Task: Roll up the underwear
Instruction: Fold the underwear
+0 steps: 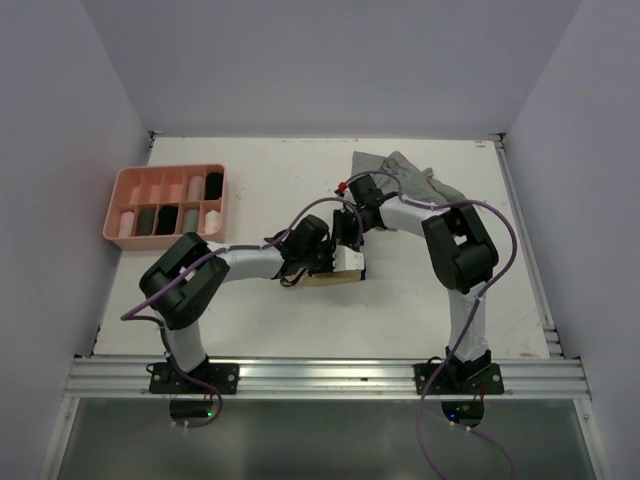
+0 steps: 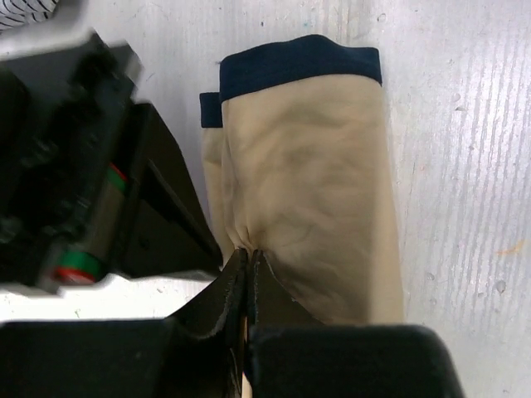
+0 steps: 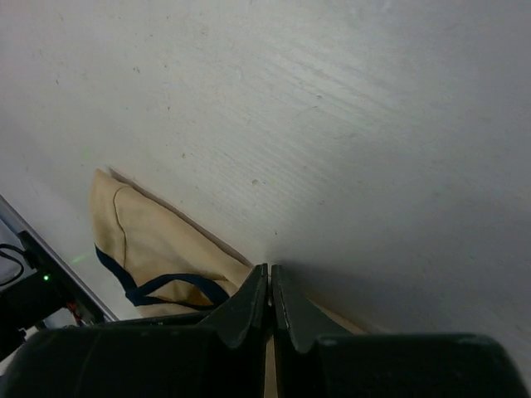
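Note:
A beige underwear with dark navy trim (image 1: 337, 272) lies folded into a long strip at the table's middle. My left gripper (image 1: 322, 262) is shut on it, its jaws pinching a pucker of the cloth (image 2: 307, 182) about midway along its far long edge. The right gripper (image 1: 347, 238) reaches in from the far side. Its jaws stand shut at the edge of the same underwear (image 3: 149, 240), with cloth running under the fingertips (image 3: 270, 269). More underwear, grey and striped, lies in a heap (image 1: 400, 168) at the back.
A pink compartment tray (image 1: 170, 169) sits at the back left with several rolled pieces in it. The right gripper's black body (image 2: 75, 166) crowds the left of the left wrist view. A scrap of striped cloth (image 2: 25, 10) shows beside it.

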Controlling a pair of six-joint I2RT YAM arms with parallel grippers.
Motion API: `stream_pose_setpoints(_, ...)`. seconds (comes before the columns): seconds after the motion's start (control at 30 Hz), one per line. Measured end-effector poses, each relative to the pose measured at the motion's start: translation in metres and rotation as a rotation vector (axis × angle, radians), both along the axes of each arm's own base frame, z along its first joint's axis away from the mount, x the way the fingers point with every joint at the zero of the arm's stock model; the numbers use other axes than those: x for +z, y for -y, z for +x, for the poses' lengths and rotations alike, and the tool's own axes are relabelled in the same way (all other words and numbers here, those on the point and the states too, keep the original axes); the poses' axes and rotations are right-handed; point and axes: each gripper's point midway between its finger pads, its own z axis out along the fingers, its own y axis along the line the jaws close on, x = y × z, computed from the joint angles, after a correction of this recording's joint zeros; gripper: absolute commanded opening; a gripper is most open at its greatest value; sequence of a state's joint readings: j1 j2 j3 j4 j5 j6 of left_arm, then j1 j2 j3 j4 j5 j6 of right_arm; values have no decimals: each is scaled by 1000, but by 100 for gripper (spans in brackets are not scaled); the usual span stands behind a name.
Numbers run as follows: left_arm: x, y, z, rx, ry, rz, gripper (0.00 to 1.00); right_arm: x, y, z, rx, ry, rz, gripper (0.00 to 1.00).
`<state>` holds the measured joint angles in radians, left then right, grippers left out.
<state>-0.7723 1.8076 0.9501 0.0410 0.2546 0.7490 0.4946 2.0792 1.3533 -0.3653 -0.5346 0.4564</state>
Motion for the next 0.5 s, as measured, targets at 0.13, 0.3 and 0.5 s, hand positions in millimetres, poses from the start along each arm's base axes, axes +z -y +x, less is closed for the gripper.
stream_pose_setpoints(0.13, -1, 2, 2, -1, 1, -2, 0, 20, 28, 22, -97, 38, -25, 14)
stream_pose_setpoints(0.3, 0, 9, 13, 3, -6, -10, 0, 76, 77, 56, -250, 150, -6, 11)
stream_pose_setpoints(0.5, 1, 10, 25, 10, -60, -20, 2, 116, 97, 28, -298, 212, 28, 4)
